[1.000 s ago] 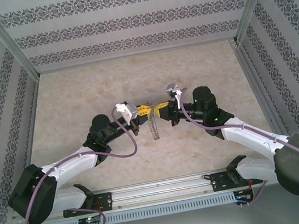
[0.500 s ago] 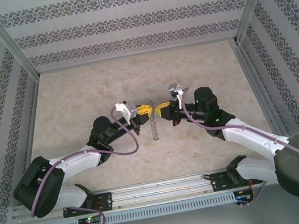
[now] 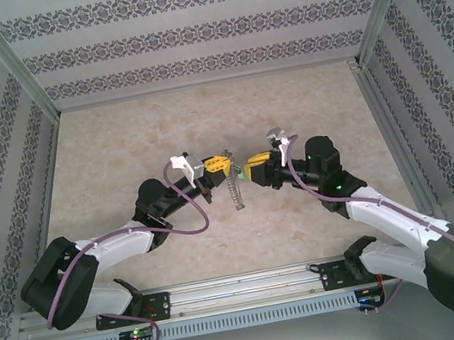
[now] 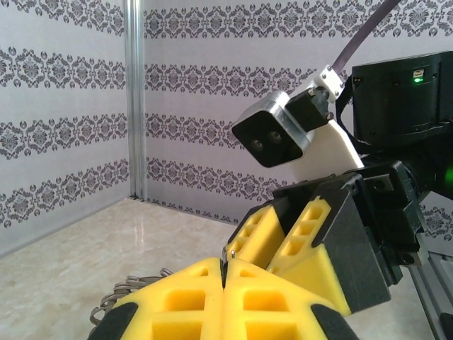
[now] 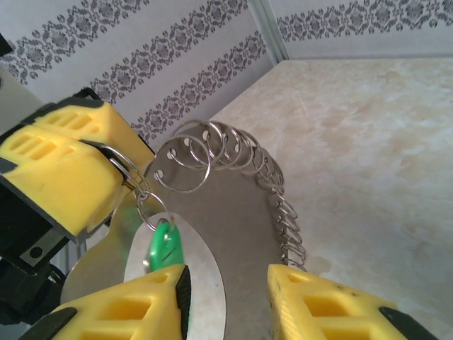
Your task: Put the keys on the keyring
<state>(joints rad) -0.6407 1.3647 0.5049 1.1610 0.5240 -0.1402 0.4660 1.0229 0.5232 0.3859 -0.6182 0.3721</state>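
Note:
In the right wrist view the green-headed key (image 5: pixel 164 244) hangs from a small wire ring linked to the keyring (image 5: pixel 212 150), a flat metal plate with small rings along its edge. It hangs close beside the left fingertip (image 5: pixel 120 308) of my right gripper (image 5: pixel 226 280), which is open and clamps nothing. My left gripper (image 4: pixel 225 268) is shut on a wire loop of the keyring, and its yellow fingers (image 5: pixel 60 170) show at the left of the right wrist view. From above, the left gripper (image 3: pixel 217 165) and right gripper (image 3: pixel 250 169) face each other, with the keyring (image 3: pixel 234 191) dangling between them.
The keyring's grey metal plate (image 5: pixel 233 234) hangs behind the key. The marble-patterned table (image 3: pixel 120 153) spreads around both arms. Patterned walls (image 3: pixel 204 30) and metal posts (image 3: pixel 13 62) enclose it on three sides.
My right gripper has opened and drawn back slightly to the right, leaving the key hanging from the ring. The left gripper stays shut and in about the same place.

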